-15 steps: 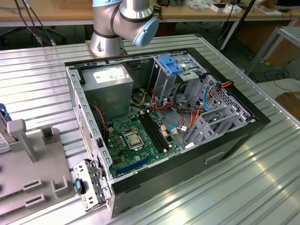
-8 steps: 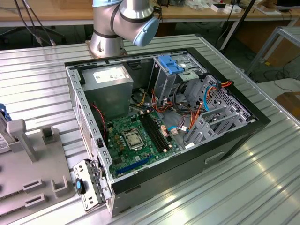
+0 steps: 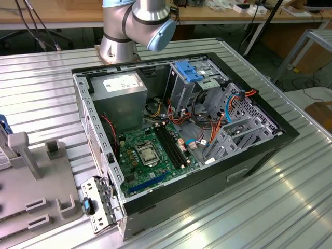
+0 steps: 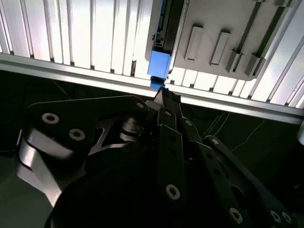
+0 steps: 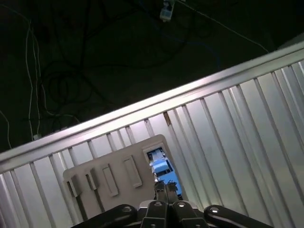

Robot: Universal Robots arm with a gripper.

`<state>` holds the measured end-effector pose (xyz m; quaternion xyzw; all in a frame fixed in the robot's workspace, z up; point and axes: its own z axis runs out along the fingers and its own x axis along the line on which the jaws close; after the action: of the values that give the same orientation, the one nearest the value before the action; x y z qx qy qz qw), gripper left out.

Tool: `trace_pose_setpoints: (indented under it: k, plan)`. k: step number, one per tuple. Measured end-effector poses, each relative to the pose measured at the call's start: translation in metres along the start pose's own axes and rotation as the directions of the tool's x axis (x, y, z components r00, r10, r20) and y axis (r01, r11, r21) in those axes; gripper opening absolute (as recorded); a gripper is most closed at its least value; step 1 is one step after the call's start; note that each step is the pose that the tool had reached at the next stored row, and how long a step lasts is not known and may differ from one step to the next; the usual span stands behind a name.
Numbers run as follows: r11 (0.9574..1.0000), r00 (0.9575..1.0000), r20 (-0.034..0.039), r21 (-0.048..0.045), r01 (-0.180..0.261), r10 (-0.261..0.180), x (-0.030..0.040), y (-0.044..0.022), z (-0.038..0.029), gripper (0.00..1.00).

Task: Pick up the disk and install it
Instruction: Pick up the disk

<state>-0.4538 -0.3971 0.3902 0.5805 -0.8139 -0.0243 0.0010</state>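
Exterior view: disk [image 3: 2, 151] is seen at the exterior view's left edge, stood in grey holder [image 3: 36, 187], well apart from open PC case [image 3: 249, 155]; not installed. Second wrist view: gripper [image 4: 166, 94] is seen pinched closed w/ nothing held, near disk [image 4: 158, 64]. First wrist view: same for gripper [image 5: 166, 191] and disk [image 5: 161, 167]; pick not yet done.

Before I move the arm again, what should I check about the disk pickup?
1. Disk found in the grey holder: ok.
2. Gripper aimed at the disk's blue bracket: ok, in both wrist views.
3. Gripper open for the grasp: not ok, it looks shut.
4. Disk gripped: not ok, the gripper is apart from it.
5. Computer case open: ok.
6. Free bay for the disk: cannot tell.
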Motion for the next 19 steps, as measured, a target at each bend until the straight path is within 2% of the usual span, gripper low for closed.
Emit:
trace_pose_setpoints:
  k: [2,3,6,8,10,12,13,14,18,19]
  plan:
    - [0.9983,0.9983,-0.0017,0.0006,0.059,-0.059,0.0000,0.0000,0.0010,0.11]
    - [0.9975,0.9975,-0.0015,0.0029,0.070,-0.070,0.0001,0.0000,0.0014,0.11]
    - [0.9965,0.9967,0.0022,0.0183,0.082,-0.082,0.0000,-0.0005,0.0033,0.11]
    - [0.9934,0.9936,0.0013,0.0205,0.113,-0.113,0.0000,-0.0008,0.0043,0.11]
    - [0.9878,0.9879,-0.0003,0.0193,0.155,-0.155,0.0000,-0.0008,0.0053,0.11]
    - [0.9804,0.9806,-0.0018,0.0179,0.196,-0.196,0.0000,-0.0008,0.0062,0.11]
    - [0.9738,0.9740,-0.0031,0.0172,0.227,-0.227,0.0000,-0.0011,0.0071,0.11]
    - [0.9703,0.9705,-0.0047,0.0193,0.241,-0.241,-0.0005,-0.0025,0.0083,0.11]
    - [0.9699,0.9702,-0.0138,0.0259,0.242,-0.242,-0.0020,-0.0063,0.0099,0.11]
    - [0.9699,0.9702,-0.0139,0.0259,0.242,-0.242,-0.0020,-0.0063,0.0099,0.17]
